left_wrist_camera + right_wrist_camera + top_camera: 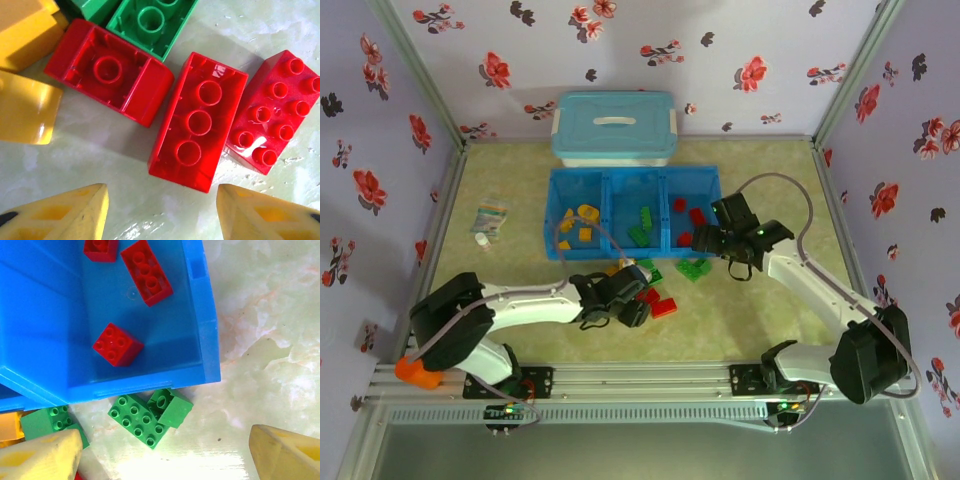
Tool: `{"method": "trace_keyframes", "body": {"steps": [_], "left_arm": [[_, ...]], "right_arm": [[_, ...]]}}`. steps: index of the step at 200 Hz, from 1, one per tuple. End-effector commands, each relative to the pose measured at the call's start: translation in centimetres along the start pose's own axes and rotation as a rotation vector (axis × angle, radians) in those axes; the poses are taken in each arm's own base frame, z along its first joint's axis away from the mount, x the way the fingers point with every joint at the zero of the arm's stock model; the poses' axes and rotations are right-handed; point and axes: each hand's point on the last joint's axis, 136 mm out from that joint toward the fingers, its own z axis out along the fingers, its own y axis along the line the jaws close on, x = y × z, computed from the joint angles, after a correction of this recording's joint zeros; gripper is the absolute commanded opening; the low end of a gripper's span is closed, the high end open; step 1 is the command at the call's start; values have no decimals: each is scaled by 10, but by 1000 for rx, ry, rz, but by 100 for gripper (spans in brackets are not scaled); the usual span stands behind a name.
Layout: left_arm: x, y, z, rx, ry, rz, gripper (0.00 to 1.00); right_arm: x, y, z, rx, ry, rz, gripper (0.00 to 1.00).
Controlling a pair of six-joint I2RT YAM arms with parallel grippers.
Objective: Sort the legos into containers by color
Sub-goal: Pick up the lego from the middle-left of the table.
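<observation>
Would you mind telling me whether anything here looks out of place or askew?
A small printed packet lies left of the blue tray; it is no brick. Ahead of the closing left claw, a long red brick and a shorter red brick lie upside down, hollow sides up.

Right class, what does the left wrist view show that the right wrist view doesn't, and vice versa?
Left wrist view: three loose red bricks on the table, two underside up. Right wrist view: the blue tray, one compartment holding three sorted red bricks. Both: the table, green bricks, and a gripper, the left gripper in one, the right gripper in the other.
</observation>
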Motion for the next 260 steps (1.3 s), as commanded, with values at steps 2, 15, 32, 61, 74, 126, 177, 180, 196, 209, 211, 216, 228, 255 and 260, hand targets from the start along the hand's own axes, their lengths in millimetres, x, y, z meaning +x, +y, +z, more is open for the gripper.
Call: {"method": "trace_keyframes", "body": {"steps": [2,15,32,61,74,126,177,180,196,209,211,216,228,255,260], "left_arm": [[-10,-10,2,18,-5,39,59],[-9,-12,5,19,7,43,57],[-7,-13,8,18,22,47,55],[-6,-13,11,20,26,49,53],[-5,-14,13,25,29,52,52],[-9,-22,22,48,28,56,51],[-12,-22,23,38,28,55,39],[-11,-22,22,38,30,56,38],[-16,-23,13,38,17,57,35],[-23,-23,0,45,-14,53,34],[-24,-23,-2,47,-18,53,34],[-29,-25,-8,55,-39,53,33],[-43,-27,-24,70,-88,55,33],[-83,-33,-55,95,-176,69,33],[-90,-34,-58,100,-189,74,33]], "right_arm": [[1,4,2,-34,-18,34,87],[3,3,3,-34,-15,37,87],[4,2,4,-35,-18,42,87],[9,-2,7,-31,-14,55,87],[12,-4,10,-32,-9,63,87],[22,-10,16,-25,7,82,87],[26,-14,16,-19,5,97,86],[27,-14,16,-18,6,98,86],[28,-17,15,-12,2,102,86],[27,-21,14,2,-12,112,86],[28,-22,14,6,-12,115,86],[28,-25,14,13,-17,120,86],[29,-29,14,23,-25,136,86],[31,-34,13,34,-34,162,85],[32,-35,12,33,-35,164,85]]}}
